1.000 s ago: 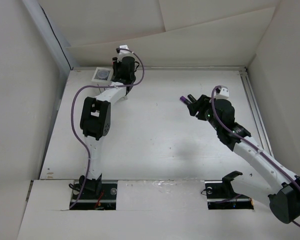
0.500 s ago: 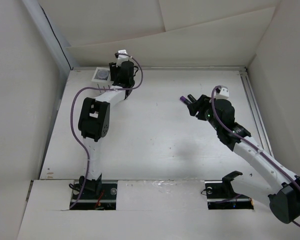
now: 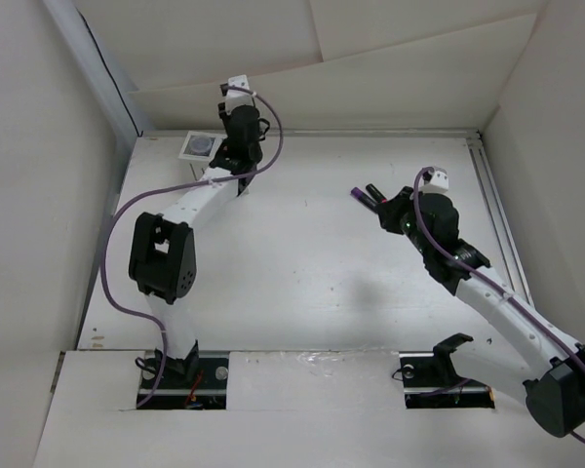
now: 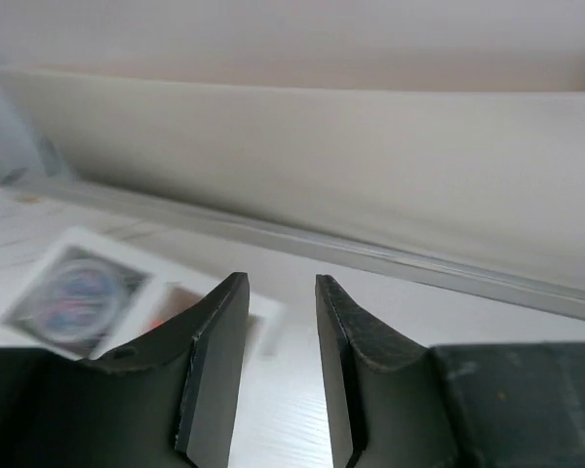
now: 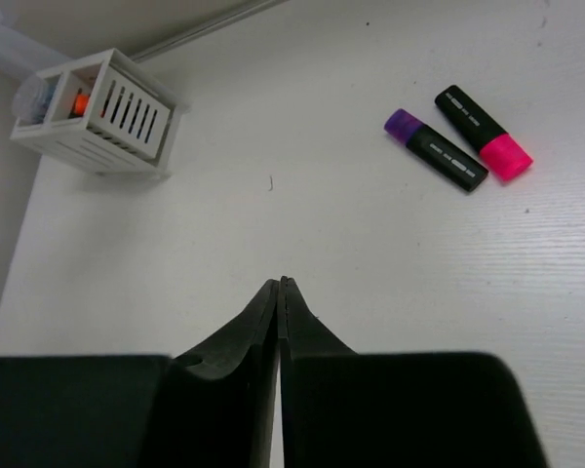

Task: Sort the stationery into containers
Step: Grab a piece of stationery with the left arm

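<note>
While hanging at the far-left corner of the desk (image 3: 302,263), just past the organiser (image 3: 200,146), showing left jaws parted narrowly and holding nothing. Sitting in the organiser's two compartments already: a blue-and-white roll (image 4: 78,292), blurred in the left wrist view, and an orange piece (image 5: 80,102) next door. Lying side by side on bare desk, well apart from the organiser: a purple marker (image 5: 436,151) and a pink marker (image 5: 483,133), neither yet sorted. Pointing right jaws toward that pair, pressed shut on nothing, both markers lying ahead of the tips in the right wrist view. Looking, on this evidence, like the start of the pick-up step for one of the markers, with nothing in hand on the left side. Calling next for spreading the right jaws wide, lowering them astride one barrel across its narrow width, closing, then carrying it over to the organiser. Risking a nudge to the neighbouring marker, lying so close beside.
</note>
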